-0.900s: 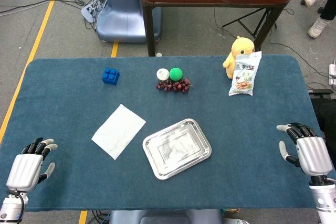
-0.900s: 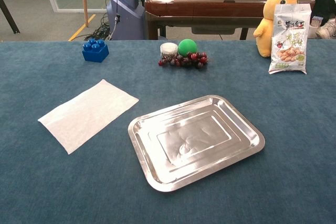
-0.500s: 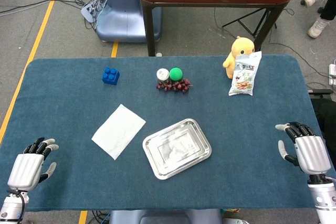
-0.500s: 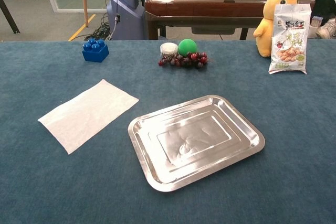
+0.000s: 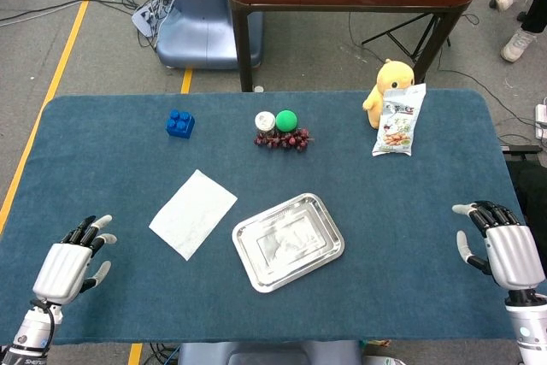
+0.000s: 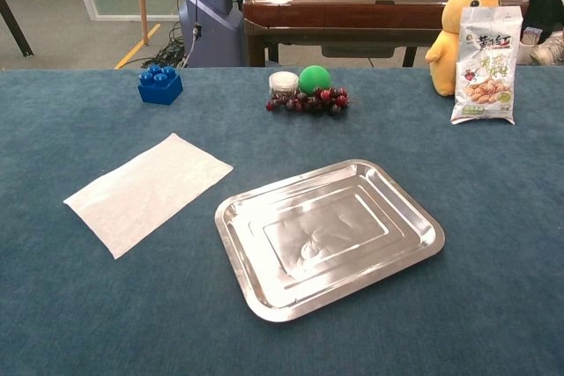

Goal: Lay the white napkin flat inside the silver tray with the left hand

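The white napkin [image 5: 193, 213] [image 6: 148, 190] lies flat on the blue table cloth, just left of the silver tray [image 5: 288, 241] [image 6: 328, 233], which holds nothing. In the head view my left hand [image 5: 72, 263] hovers at the near left corner, fingers apart, holding nothing, well to the left of the napkin. My right hand [image 5: 502, 247] is at the near right edge, fingers apart and holding nothing. Neither hand shows in the chest view.
At the back of the table stand a blue block [image 5: 179, 123], a white cup [image 5: 265, 121], a green ball [image 5: 286, 120] and dark grapes [image 5: 283, 139]. A yellow plush toy [image 5: 386, 79] and a snack bag [image 5: 398, 120] stand back right.
My left hand has moved to the right, toward the napkin. The right hand has barely shifted. Napkin and tray have not moved.
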You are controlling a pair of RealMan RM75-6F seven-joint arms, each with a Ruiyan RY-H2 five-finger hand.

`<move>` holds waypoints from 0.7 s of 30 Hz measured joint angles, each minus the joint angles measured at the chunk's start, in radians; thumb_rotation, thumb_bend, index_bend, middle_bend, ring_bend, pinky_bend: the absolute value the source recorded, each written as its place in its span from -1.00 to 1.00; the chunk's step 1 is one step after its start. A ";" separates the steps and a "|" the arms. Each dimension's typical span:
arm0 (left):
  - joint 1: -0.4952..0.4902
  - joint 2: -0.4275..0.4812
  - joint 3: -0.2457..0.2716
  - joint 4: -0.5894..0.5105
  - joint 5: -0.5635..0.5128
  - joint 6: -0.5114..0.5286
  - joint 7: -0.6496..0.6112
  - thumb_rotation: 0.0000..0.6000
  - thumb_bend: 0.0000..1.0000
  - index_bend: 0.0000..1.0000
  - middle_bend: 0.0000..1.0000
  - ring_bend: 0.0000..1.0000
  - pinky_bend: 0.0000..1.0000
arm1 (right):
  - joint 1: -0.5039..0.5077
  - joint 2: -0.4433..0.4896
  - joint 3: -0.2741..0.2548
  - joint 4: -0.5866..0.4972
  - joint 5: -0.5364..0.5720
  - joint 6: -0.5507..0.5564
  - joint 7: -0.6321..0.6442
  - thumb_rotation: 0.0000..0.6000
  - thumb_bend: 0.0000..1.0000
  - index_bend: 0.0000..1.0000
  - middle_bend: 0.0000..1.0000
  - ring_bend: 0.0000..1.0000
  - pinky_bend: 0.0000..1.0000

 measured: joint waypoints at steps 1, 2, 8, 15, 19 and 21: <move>-0.007 0.005 0.002 0.000 0.005 -0.011 -0.007 1.00 -0.35 -0.23 -0.79 -0.87 -0.42 | 0.000 0.001 0.000 0.000 0.000 -0.001 0.001 1.00 0.02 -0.37 -0.26 -0.52 -0.48; -0.016 0.010 0.004 0.001 0.010 -0.025 -0.015 1.00 -0.35 -0.22 -0.81 -0.89 -0.43 | 0.001 0.001 0.000 0.000 0.001 -0.002 0.002 1.00 0.02 -0.37 -0.26 -0.52 -0.48; -0.056 0.015 0.012 0.032 0.024 -0.091 -0.039 1.00 -0.52 -0.20 -0.90 -0.96 -0.51 | 0.003 0.003 0.002 0.001 0.006 -0.008 0.006 1.00 0.02 -0.37 -0.26 -0.52 -0.48; -0.087 -0.020 0.009 0.095 0.029 -0.123 -0.056 1.00 -0.80 -0.22 -0.93 -0.97 -0.55 | 0.002 0.004 0.003 0.001 0.006 -0.005 0.009 1.00 0.02 -0.37 -0.26 -0.52 -0.48; -0.104 -0.054 0.001 0.143 0.027 -0.135 -0.059 1.00 -0.83 -0.24 -0.94 -0.98 -0.55 | 0.002 0.005 0.002 0.000 0.005 -0.005 0.010 1.00 0.02 -0.37 -0.26 -0.52 -0.48; -0.112 -0.073 -0.002 0.169 0.026 -0.141 -0.062 1.00 -0.83 -0.23 -0.94 -0.98 -0.55 | 0.002 0.006 0.003 0.000 0.005 -0.004 0.012 1.00 0.02 -0.37 -0.26 -0.52 -0.48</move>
